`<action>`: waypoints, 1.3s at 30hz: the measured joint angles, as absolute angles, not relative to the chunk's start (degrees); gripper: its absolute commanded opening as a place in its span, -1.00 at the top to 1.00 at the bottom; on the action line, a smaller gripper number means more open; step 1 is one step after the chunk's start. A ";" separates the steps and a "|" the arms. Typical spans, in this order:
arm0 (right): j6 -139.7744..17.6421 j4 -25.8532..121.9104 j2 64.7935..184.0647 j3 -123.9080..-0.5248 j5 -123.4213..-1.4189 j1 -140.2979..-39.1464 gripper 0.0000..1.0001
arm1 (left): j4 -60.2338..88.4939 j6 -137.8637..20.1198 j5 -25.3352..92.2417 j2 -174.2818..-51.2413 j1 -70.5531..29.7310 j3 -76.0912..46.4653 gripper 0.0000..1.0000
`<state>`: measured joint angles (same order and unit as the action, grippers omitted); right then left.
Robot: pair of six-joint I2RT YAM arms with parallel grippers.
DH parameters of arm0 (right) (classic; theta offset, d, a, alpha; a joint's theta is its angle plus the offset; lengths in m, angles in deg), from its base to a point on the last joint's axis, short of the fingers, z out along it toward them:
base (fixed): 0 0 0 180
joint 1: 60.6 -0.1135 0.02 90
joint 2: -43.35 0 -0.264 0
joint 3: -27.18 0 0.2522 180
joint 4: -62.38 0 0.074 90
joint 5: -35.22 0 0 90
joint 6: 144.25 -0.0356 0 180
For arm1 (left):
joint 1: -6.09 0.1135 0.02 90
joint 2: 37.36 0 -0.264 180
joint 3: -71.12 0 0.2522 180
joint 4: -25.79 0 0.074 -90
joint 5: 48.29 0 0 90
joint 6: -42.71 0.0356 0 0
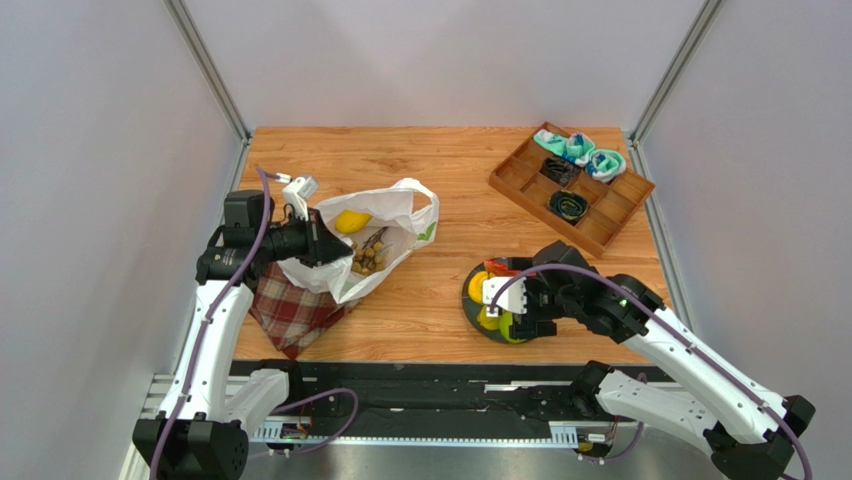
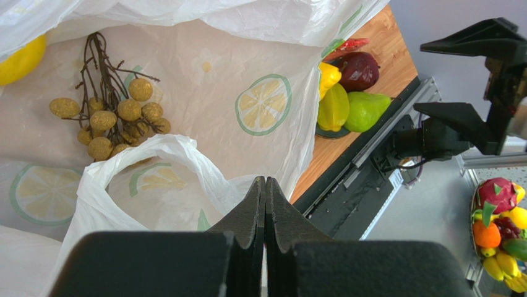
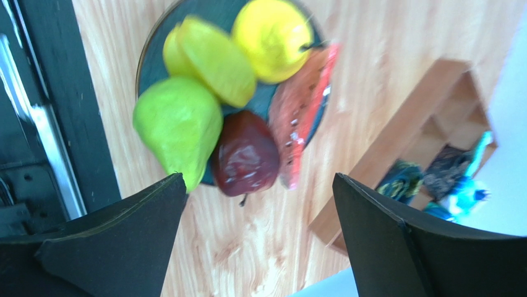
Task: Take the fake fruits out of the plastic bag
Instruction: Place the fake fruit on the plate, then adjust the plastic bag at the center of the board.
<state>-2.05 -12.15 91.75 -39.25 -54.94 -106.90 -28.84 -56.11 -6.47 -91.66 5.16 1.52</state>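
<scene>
The white plastic bag (image 1: 392, 212) lies open at the left on a plaid cloth. Inside it I see a yellow mango (image 1: 352, 221) and a brown longan bunch (image 1: 369, 256); both also show in the left wrist view, the longan bunch (image 2: 114, 111) and the mango (image 2: 21, 59). My left gripper (image 1: 318, 243) is shut on the bag's rim (image 2: 185, 161) and holds it up. My right gripper (image 1: 520, 300) is open and empty just above a dark plate (image 3: 143, 62). The plate holds a green pear (image 3: 176, 124), dark red apple (image 3: 246, 154), yellow starfruit (image 3: 213, 59), watermelon slice (image 3: 300, 105) and a round yellow fruit (image 3: 272, 34).
A red plaid cloth (image 1: 295, 312) lies under the bag near the left front edge. A wooden compartment tray (image 1: 620, 205) with teal rolled socks (image 1: 585, 150) and dark items stands at the back right. Grey walls close both sides.
</scene>
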 measured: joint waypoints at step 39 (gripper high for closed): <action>-45.72 21.49 140.36 -86.48 -59.99 -101.41 1.00 | -40.62 -50.32 -4.11 -97.28 5.23 -11.96 1.00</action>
